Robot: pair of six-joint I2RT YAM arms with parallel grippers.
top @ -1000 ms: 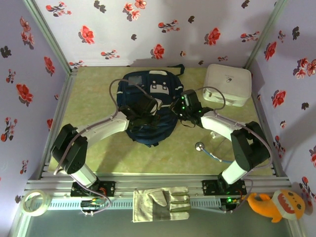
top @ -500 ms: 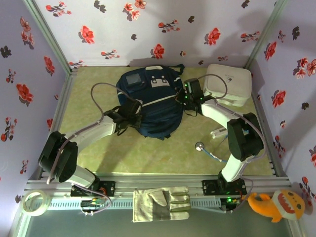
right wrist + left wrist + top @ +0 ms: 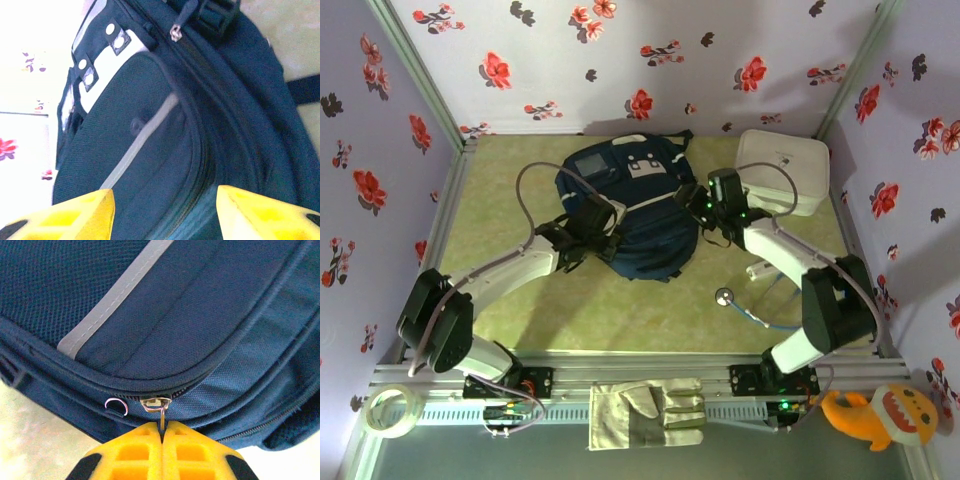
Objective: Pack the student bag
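The student bag [image 3: 638, 205] lies on the green table, navy with a white stripe and white patches. My left gripper [image 3: 612, 236] is at the bag's near-left edge. In the left wrist view its yellow fingers [image 3: 135, 450] are shut on the metal zipper pull [image 3: 162, 415], whose slider sits beside a small metal ring [image 3: 116, 405]. My right gripper [image 3: 690, 200] is at the bag's right side. The right wrist view shows its fingers [image 3: 75, 215] standing wide apart over the bag's front panel [image 3: 150, 140], open and holding nothing.
A white zip case [image 3: 782, 170] sits at the back right, close behind the right arm. A stethoscope [image 3: 724, 296] and a white tube [image 3: 760, 268] lie on the right. A glove [image 3: 648, 412], a tape roll [image 3: 390, 410] and an orange plush toy [image 3: 880, 412] lie by the front rail.
My right gripper has opened and let go of the bag's right side. The left gripper has stayed shut on the zipper pull and shifted slightly left. The bag has moved a little.
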